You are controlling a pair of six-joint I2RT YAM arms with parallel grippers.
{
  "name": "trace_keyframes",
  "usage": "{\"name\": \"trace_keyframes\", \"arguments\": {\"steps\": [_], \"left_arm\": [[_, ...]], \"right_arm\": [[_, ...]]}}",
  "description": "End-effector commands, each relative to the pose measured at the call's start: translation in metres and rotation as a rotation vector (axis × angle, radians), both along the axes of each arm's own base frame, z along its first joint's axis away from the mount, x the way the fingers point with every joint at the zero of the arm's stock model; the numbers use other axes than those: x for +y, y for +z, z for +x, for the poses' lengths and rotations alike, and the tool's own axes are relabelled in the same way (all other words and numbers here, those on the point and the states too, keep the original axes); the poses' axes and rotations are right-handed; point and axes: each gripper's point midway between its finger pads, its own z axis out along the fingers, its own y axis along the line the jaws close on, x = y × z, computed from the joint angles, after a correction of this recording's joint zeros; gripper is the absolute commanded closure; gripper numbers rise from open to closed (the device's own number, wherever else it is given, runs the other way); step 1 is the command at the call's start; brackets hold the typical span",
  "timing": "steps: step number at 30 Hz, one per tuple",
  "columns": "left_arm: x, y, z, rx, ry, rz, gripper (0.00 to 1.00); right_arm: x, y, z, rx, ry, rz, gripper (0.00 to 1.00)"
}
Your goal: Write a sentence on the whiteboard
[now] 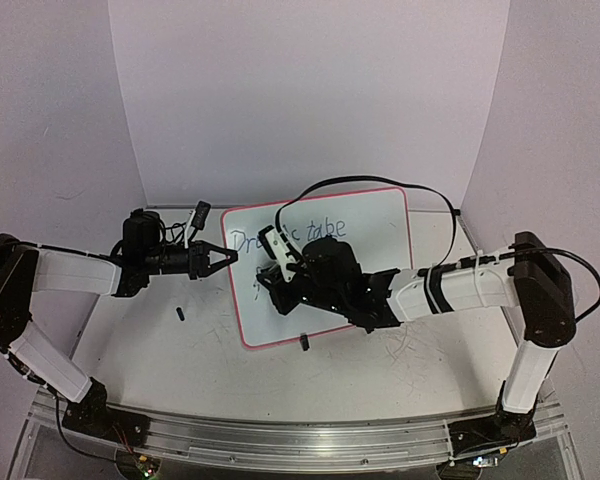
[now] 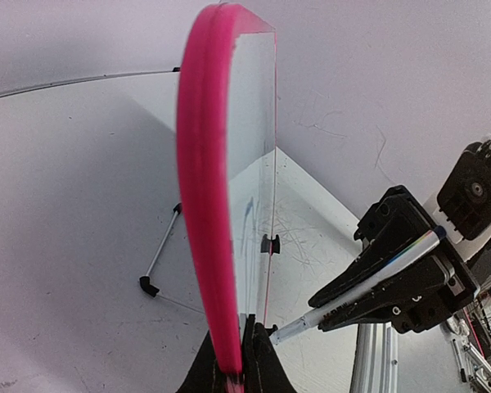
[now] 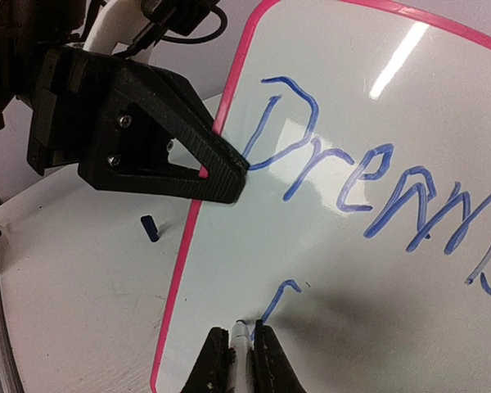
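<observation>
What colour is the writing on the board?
The writing is blue, clearest in the right wrist view.

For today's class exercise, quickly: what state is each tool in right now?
Left tool: closed on the whiteboard rim.
Right tool: closed on the marker.

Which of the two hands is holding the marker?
The right hand: it grips the marker, tip on the whiteboard. The left hand pinches only the pink rim.
</observation>
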Motion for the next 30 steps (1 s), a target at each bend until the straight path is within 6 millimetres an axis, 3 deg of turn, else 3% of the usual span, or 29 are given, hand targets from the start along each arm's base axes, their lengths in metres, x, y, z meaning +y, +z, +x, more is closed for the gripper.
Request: {"name": "trace_keyframes", "arguments": {"steps": [1,8,11,13,17,19,25,30], "left_arm": [[-0.001,0.007,0.011,-0.086,0.044,0.034,1.0],[0.0,0.006,0.011,-0.086,0.047,0.037,1.0],[0.0,0.005,0.011,-0.085,0.047,0.038,1.0],[0.0,0.004,0.011,-0.082,0.047,0.04,1.0],[0.0,0.002,0.011,-0.078,0.048,0.043,1.0],[0.0,0.001,0.011,-0.075,0.048,0.043,1.0],[0.001,0.001,0.011,-0.074,0.048,0.045,1.0],[0.001,0.002,0.011,-0.077,0.052,0.045,1.0]], "right_arm": [[0.001,0.032,0.013,-0.059,-0.065,0.063,1.0],[-0.016,0.02,0.024,-0.067,-0.161,0.008,1.0],[-0.027,0.026,0.025,-0.08,-0.199,0.003,1.0],[-0.032,0.039,0.02,-0.089,-0.186,0.029,1.0],[-0.042,0.088,-0.003,-0.12,-0.098,0.175,1.0],[-0.044,0.099,-0.013,-0.131,-0.036,0.212,1.0],[-0.039,0.077,-0.017,-0.139,0.062,0.124,1.0],[-0.017,0.076,-0.019,-0.139,0.119,0.116,1.0]]}}
